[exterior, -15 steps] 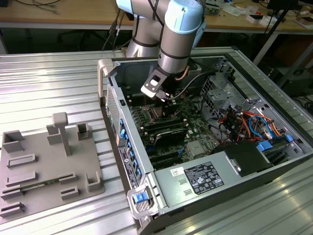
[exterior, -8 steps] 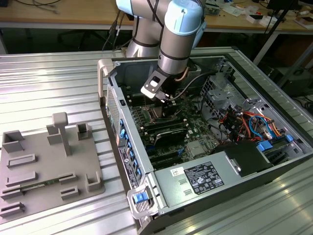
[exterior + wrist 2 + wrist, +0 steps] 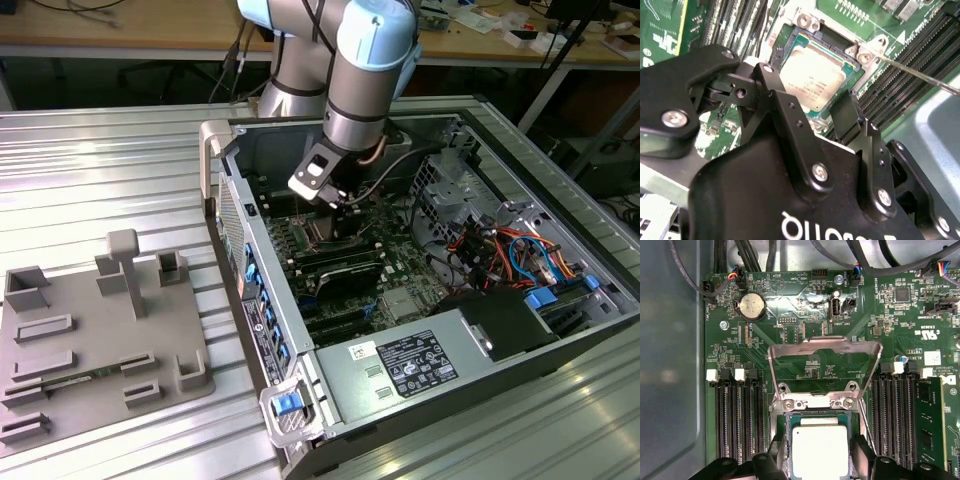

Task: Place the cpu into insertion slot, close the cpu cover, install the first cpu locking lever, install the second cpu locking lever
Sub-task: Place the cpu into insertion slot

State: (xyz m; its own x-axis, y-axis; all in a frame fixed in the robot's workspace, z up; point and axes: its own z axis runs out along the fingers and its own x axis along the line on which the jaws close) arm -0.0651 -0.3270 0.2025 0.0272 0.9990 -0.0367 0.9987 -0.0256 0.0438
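We judge placement all but done: the cpu lies flat in the insertion slot, our gripper open astride it and holding nothing, the cpu cover standing raised at the slot's edge, so withdrawing calls for a straight lift clear.

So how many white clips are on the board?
4 white clips: two by the black slots on one side of the cpu cover, two on the other; more may be hidden.
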